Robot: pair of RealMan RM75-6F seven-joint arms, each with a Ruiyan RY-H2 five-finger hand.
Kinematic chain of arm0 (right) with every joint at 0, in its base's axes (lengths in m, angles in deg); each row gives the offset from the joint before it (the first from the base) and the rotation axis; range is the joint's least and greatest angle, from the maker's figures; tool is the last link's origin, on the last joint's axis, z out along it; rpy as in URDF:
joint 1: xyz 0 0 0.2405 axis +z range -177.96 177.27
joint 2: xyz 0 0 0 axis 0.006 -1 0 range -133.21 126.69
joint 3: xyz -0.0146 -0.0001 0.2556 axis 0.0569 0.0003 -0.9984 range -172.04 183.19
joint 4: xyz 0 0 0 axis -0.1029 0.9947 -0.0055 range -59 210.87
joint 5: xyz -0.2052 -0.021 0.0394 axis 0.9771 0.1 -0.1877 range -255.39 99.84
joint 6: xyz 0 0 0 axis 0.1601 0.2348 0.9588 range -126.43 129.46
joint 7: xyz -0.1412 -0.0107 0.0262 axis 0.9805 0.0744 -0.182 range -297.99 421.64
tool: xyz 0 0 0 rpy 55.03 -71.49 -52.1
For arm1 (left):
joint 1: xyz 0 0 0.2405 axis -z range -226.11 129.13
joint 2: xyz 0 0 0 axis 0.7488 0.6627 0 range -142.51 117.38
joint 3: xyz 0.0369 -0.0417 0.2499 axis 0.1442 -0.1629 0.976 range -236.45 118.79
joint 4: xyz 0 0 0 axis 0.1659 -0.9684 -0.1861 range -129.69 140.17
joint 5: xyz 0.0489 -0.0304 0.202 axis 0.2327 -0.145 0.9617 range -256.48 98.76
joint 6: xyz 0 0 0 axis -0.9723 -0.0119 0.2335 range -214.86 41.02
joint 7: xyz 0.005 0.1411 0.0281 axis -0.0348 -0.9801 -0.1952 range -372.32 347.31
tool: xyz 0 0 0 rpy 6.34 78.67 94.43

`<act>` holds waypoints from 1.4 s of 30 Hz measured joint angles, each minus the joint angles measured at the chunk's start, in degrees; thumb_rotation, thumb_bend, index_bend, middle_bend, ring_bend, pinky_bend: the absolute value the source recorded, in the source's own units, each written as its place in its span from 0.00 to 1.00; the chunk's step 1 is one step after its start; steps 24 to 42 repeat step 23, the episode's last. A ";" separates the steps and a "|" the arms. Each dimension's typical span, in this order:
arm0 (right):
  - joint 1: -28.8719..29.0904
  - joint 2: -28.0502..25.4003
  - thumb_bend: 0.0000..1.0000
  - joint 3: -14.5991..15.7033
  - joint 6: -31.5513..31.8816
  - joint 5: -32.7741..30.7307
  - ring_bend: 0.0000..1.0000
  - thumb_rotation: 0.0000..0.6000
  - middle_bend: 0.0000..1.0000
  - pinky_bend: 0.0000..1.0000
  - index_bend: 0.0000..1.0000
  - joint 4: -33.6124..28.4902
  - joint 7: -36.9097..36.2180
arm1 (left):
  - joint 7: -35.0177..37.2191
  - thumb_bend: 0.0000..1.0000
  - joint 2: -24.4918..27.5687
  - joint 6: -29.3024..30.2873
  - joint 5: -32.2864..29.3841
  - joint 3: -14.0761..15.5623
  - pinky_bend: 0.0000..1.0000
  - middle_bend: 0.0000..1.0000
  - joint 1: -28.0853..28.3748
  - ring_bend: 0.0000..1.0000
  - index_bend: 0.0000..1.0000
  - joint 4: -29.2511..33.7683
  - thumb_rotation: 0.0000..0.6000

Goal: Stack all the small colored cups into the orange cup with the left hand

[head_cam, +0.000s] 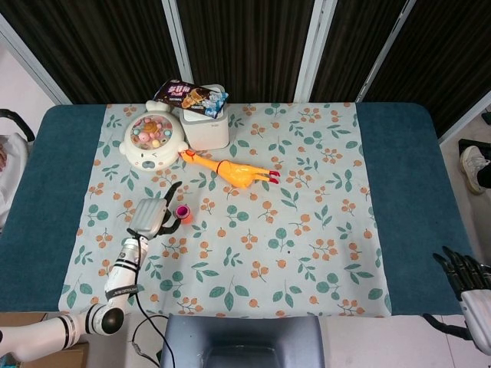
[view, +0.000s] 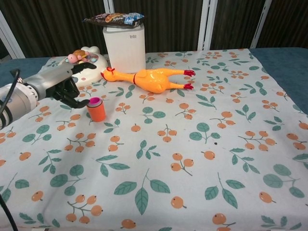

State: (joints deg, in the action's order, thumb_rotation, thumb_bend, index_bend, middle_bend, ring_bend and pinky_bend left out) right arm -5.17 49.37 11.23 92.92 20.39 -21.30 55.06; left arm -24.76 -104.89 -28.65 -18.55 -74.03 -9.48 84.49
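Note:
The orange cup (view: 96, 111) stands upright on the floral cloth at the left, with a pink cup (view: 95, 101) nested in its mouth; only the pink rim shows. From above the stack (head_cam: 182, 212) appears as a pink ring. My left hand (view: 65, 86) hovers just left of the stack, fingers spread and holding nothing, one fingertip close to the cup's rim. In the head view the left hand (head_cam: 153, 218) lies left of the cup. My right hand (head_cam: 466, 277) hangs off the table's lower right corner, empty, fingers apart.
A rubber chicken (view: 151, 79) lies behind and right of the stack. A round white toy (head_cam: 153, 138) and a white box (view: 124, 48) with a snack bag (head_cam: 190, 97) on top stand at the back left. The cloth (view: 192, 159) stretches out to the right.

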 measured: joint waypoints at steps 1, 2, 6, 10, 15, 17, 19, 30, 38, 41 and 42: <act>-0.06 -0.02 0.21 0.01 0.12 0.02 0.00 1.00 0.00 0.00 0.00 0.05 -0.07 | 0.46 0.35 0.69 0.21 0.78 0.33 1.00 0.94 -0.33 0.99 0.00 0.70 1.00; -0.12 -0.03 0.21 0.01 0.21 0.02 0.00 1.00 0.00 0.00 0.00 0.11 -0.11 | 1.06 0.35 1.45 0.59 1.83 0.74 0.98 0.81 -0.75 0.91 0.00 1.40 1.00; -0.18 0.06 0.21 -0.01 0.20 -0.09 0.00 1.00 0.00 0.00 0.00 0.20 0.09 | 6.54 0.36 6.37 3.12 10.27 4.44 0.61 0.31 -3.64 0.39 0.00 4.50 1.00; -0.12 0.59 0.21 0.17 -0.39 0.11 0.00 1.00 0.00 0.00 0.00 -0.03 1.84 | 14.05 0.36 12.85 7.58 21.46 10.76 0.16 0.04 -8.00 0.03 0.00 5.10 1.00; -0.11 1.77 0.21 0.15 -1.17 -0.07 0.00 1.00 0.00 0.00 0.00 -0.70 5.37 | 23.09 0.37 15.89 24.00 33.99 17.71 0.09 0.01 -17.03 0.00 0.00 -3.91 1.00; -0.05 2.29 0.21 -0.03 -1.47 -0.34 0.00 1.00 0.00 0.00 0.00 -1.15 6.57 | 26.00 0.37 15.33 30.58 35.72 19.19 0.09 0.00 -20.32 0.00 0.00 -9.85 1.00; 0.04 2.69 0.21 -0.13 -1.73 -0.40 0.00 1.00 0.00 0.00 0.00 -1.45 7.45 | 28.85 0.37 14.29 36.52 37.05 20.59 0.08 0.00 -23.78 0.00 0.00 -17.50 1.00; 0.20 3.00 0.21 -0.25 -2.14 -0.58 0.00 1.00 0.00 0.00 0.00 -1.78 8.23 | 35.45 0.37 12.51 41.28 38.65 22.50 0.08 0.00 -29.04 0.00 0.00 -28.72 1.00; 0.20 3.00 0.21 -0.25 -2.14 -0.58 0.00 1.00 0.00 0.00 0.00 -1.78 8.23 | 35.45 0.37 12.51 41.28 38.65 22.50 0.08 0.00 -29.04 0.00 0.00 -28.72 1.00; 0.20 3.00 0.21 -0.25 -2.14 -0.58 0.00 1.00 0.00 0.00 0.00 -1.78 8.23 | 35.45 0.37 12.51 41.28 38.65 22.50 0.08 0.00 -29.04 0.00 0.00 -28.72 1.00; 0.20 3.00 0.21 -0.25 -2.14 -0.58 0.00 1.00 0.00 0.00 0.00 -1.78 8.23 | 35.45 0.37 12.51 41.28 38.65 22.50 0.08 0.00 -29.04 0.00 0.00 -28.72 1.00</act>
